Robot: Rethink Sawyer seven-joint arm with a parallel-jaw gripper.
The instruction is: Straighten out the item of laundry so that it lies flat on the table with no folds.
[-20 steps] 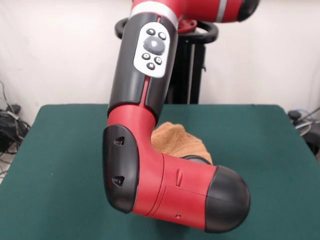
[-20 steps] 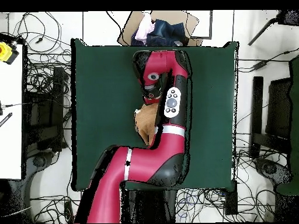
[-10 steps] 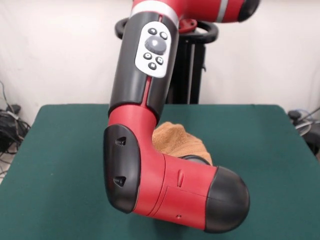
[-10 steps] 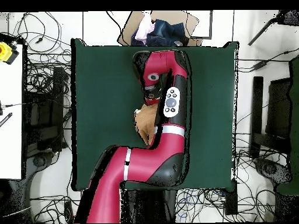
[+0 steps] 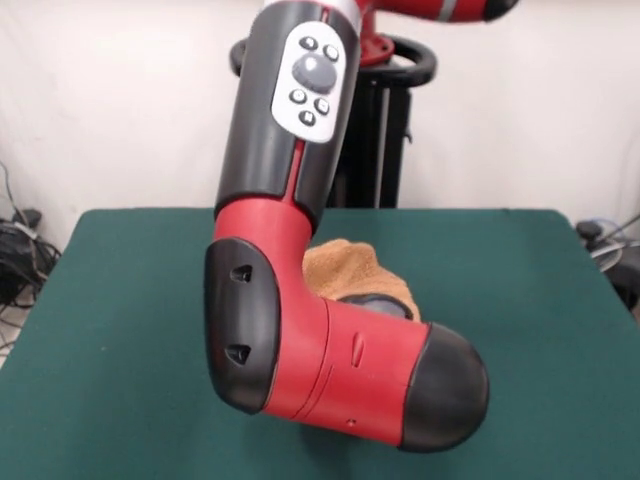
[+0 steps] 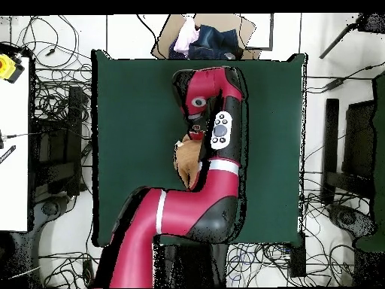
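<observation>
One green worktop (image 5: 120, 330), mostly bare. Red-black arm (image 5: 300, 330) bent over its middle, blocking most of the view. Peach towel (image 5: 345, 270) bunched near worktop centre, directly behind and under the arm (image 6: 214, 158); only a lump shows (image 6: 186, 159). Pincer hidden, can't tell its state.

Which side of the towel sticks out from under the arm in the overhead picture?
The towel shows only at the arm's left.

text: none legible | arm (image 5: 300, 300): no readable label or brand | button pad (image 5: 310, 75): 0 markings readable | table (image 5: 120, 300): no signs
</observation>
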